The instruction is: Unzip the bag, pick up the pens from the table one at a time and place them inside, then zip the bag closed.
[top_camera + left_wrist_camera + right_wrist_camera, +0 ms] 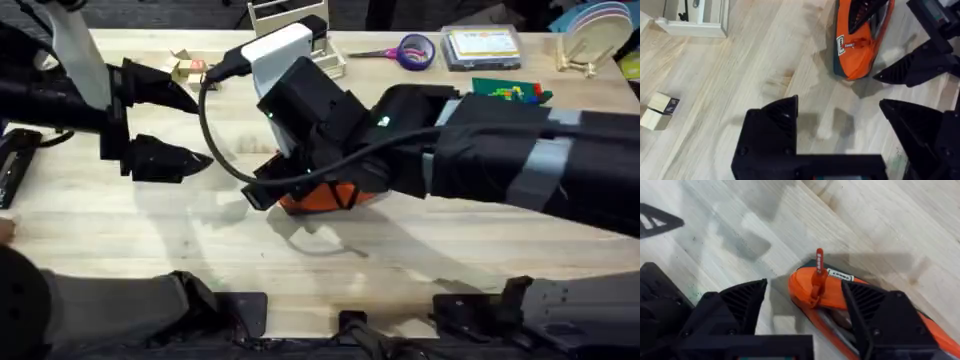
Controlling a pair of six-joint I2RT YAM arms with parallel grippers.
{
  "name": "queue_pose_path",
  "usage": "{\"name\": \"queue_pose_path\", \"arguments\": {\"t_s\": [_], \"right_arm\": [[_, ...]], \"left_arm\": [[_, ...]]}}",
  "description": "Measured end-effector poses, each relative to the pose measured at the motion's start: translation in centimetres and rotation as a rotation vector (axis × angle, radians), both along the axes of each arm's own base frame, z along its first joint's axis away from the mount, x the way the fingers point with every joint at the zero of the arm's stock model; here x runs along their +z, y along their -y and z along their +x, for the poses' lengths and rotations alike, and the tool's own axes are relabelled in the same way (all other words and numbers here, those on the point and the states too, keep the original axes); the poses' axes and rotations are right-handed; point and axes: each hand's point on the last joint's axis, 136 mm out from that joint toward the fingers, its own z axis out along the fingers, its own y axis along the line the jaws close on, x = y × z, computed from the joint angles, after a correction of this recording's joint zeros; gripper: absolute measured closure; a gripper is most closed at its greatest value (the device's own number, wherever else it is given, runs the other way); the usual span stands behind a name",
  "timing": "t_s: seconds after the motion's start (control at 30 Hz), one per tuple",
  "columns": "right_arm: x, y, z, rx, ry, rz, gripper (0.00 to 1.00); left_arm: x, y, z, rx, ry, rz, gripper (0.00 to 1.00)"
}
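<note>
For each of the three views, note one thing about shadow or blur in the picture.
Overhead: the right arm, rising close under the camera, looks large and soft-edged, and throws a shadow on the table below the bag. Left wrist: soft grey shadows lie between its own fingers. Right wrist: the bag's zip pull is sharp.

— What sort of place is this, would you say?

— A robotics lab or a test room, not a home. Two black arms are bolted along the near edge of a wood-grain bench [150,250], with cables [215,140] trailing over it.

— And the clutter at the back?

— Practice props. Purple-handled scissors [405,50] at about one o'clock, a clear box [483,47] beside them, a white rack [285,25] at twelve, small wooden blocks [187,68] at eleven.
</note>
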Motion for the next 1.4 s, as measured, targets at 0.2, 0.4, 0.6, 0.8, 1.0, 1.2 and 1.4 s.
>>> {"name": "queue_pose_path", "arguments": {"t_s": [0.2, 0.4, 0.6, 0.8, 1.0, 1.2, 1.4], "right_arm": [[0.0, 0.0, 0.0, 0.0, 0.0, 0.0, 0.249], [0.0, 0.0, 0.0, -0.001, 0.0, 0.0, 0.524], [0.0, 0.1, 0.1, -0.005, 0.005, -0.003, 0.885], [0.0, 0.2, 0.3, -0.011, 0.013, -0.008, 0.969], [0.0, 0.4, 0.6, -0.02, 0.013, -0.008, 0.97], [0.9, 1.3, 1.7, -0.053, 0.024, 0.009, 0.97], [2.3, 2.0, 2.3, -0.074, 0.039, 0.038, 0.972]], "left_arm": [[0.0, 0.0, 0.0, 0.0, 0.0, 0.0, 0.006], [0.0, 0.0, 0.0, 0.0, 0.0, 0.0, 0.006], [0.0, 0.0, 0.0, 0.0, 0.0, 0.0, 0.006], [0.0, 0.0, 0.0, 0.0, 0.0, 0.0, 0.006], [0.0, 0.1, -0.2, 0.0, -0.01, -0.006, 0.006], [0.3, 0.5, -0.8, 0.0, -0.044, -0.028, 0.006], [0.5, 0.7, -0.6, 0.006, -0.033, -0.049, 0.006]]}}
